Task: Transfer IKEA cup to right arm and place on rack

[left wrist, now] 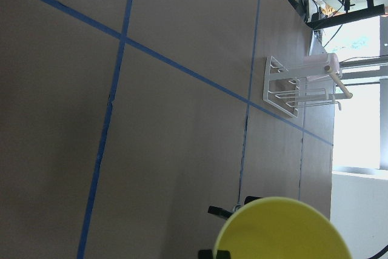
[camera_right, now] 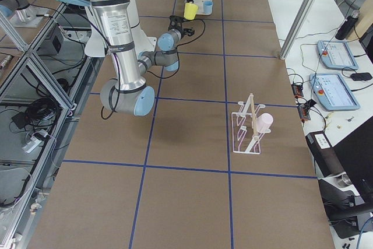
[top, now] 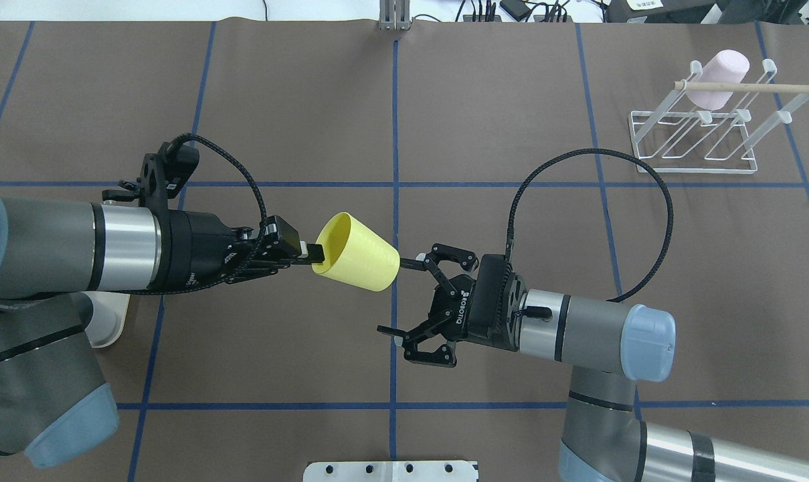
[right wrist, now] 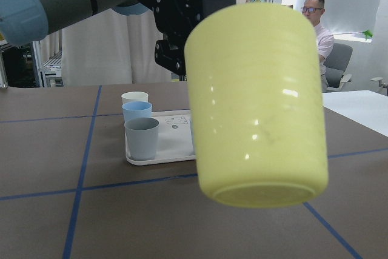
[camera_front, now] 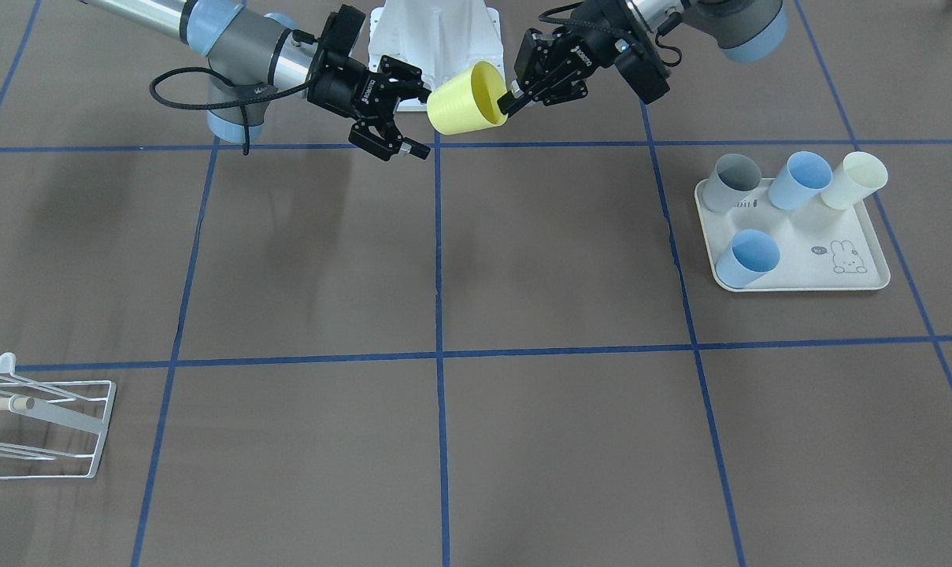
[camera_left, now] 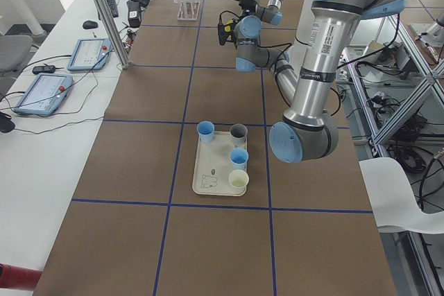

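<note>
L gripper [top: 314, 254] pinches yellow cup [top: 358, 262] by rim, off worktop [top: 511, 214] toward robot-side edge; R gripper [top: 397, 296] spread wide, just beside cup base.

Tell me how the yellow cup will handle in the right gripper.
Probably light and stiff: the left gripper holds the yellow cup sideways by its rim alone, undeformed. Its glossy, tapered wall may slip in the open right gripper near its base. Laid on its side, it would likely roll.
</note>
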